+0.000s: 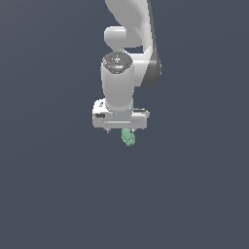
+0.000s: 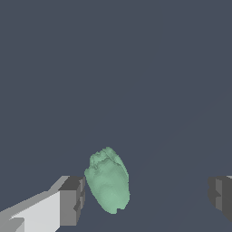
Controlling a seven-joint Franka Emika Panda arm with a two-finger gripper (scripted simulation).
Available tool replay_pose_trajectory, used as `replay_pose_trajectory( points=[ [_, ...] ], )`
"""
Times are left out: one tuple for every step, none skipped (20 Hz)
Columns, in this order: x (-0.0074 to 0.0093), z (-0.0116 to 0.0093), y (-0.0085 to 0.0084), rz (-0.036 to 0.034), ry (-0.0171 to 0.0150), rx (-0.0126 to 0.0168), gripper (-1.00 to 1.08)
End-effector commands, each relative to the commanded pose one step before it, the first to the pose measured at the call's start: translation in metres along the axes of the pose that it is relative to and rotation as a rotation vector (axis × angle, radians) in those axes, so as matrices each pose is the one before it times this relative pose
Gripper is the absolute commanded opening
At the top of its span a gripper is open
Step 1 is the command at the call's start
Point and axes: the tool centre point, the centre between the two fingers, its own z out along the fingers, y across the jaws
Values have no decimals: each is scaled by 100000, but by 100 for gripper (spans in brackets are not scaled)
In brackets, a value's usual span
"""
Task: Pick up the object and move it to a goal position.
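The object (image 2: 108, 181) is a small pale mint-green lumpy blob lying on the flat dark grey floor. My gripper (image 2: 147, 199) is open, its two dark fingertips (image 2: 72, 199) far apart, and the blob lies between them, close beside one fingertip and well away from the other. Whether it touches that near fingertip I cannot tell. In the exterior view the object (image 1: 128, 137) shows just below the white hand of the gripper (image 1: 121, 129), which hangs straight down over it and hides the fingers almost fully.
The white arm (image 1: 129, 44) rises from the hand toward the exterior view's top edge. A plain dark grey floor (image 1: 53, 194) surrounds the object on all sides.
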Motion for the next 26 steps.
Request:
replay_pose_trajectory(
  points=[
    [-38,53,-30,-300,-9,21,100],
    [-50,71,-24,-439,18,-3,100],
    [-68,96,-41,-613,27,-10,100],
    [-86,122,-53,-780,36,-15,100],
    [-103,146,-66,-943,44,-20,100],
    [-120,168,-79,-1097,52,-23,100],
    [-136,190,-91,-1239,58,-25,100],
    [-155,213,-103,-1397,65,-25,100],
    [-173,235,-116,-1548,71,-26,100],
    [-190,256,-131,-1703,78,-28,100],
    [-209,278,-149,-1871,87,-31,100],
    [-227,299,-167,-2034,95,-32,100],
    [-246,320,-187,-2201,103,-33,100],
    [-265,340,-209,-2370,111,-34,100],
    [-284,360,-232,-2541,120,-35,100],
    [-302,378,-257,-2714,129,-35,100],
    [-307,380,-273,-2768,133,-33,100],
    [-288,352,-268,-2612,127,-29,100],
    [-268,325,-259,-2446,120,-25,100],
    [-248,299,-249,-2282,114,-21,100],
    [-228,273,-237,-2116,106,-18,100],
    [-209,248,-224,-1949,99,-16,100],
    [-189,224,-210,-1782,92,-13,100],
    [-170,201,-194,-1614,84,-11,100],
    [-151,178,-176,-1445,76,-9,100],
    [-132,156,-159,-1277,68,-8,100]
  ],
)
